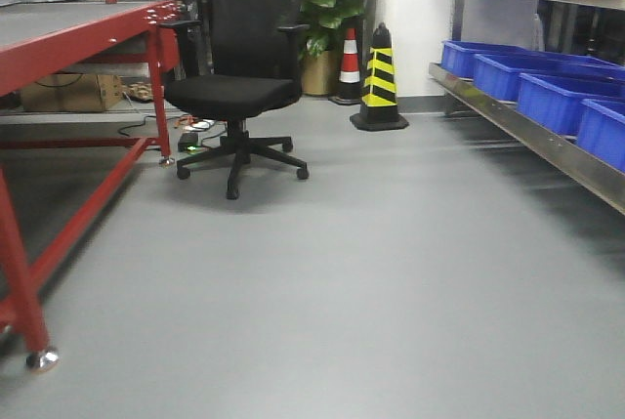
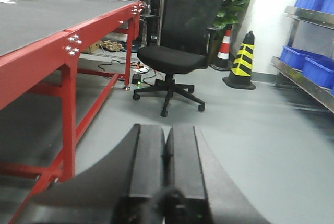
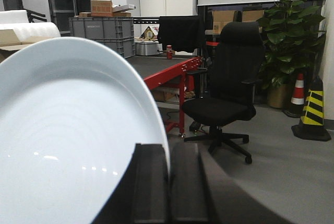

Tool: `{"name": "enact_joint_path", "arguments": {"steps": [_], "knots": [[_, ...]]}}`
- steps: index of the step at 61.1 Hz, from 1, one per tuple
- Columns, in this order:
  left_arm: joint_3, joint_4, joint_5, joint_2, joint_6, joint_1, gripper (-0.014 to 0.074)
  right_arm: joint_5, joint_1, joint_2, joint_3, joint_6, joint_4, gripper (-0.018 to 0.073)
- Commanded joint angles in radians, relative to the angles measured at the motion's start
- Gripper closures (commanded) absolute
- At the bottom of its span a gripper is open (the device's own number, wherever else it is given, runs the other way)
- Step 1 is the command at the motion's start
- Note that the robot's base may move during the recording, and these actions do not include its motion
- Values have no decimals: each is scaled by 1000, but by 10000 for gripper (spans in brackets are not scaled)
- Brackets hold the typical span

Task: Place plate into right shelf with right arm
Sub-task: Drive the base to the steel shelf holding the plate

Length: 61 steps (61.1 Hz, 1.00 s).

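right pincer (image 3: 168, 156) is clamped on the rim of the round pale blue plate (image 3: 68, 140), mid-carry I reckon; next it needs swinging right to the shiny steel shelf (image 1: 532, 136)

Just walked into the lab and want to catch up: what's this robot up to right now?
The right gripper has its fingers closed on the rim of a plate. The left gripper is shut and empty. The steel shelf with blue bins stands off to the robot's right across open floor, so the plate is not yet placed. A red-framed table is on its left.
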Motion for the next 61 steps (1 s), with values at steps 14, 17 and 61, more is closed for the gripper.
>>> {"name": "enact_joint_path", "arguments": {"steps": [14,17,61], "knots": [[7,0,-89,-10,-6,-8,643,-107,1,7,-30,-5,-8,505],[7,0,-89,-10,-6,-8,643,-107,1,7,-30,-5,-8,505],[7,0,-89,-10,-6,-8,643,-107,1,7,-30,-5,-8,505]]}}
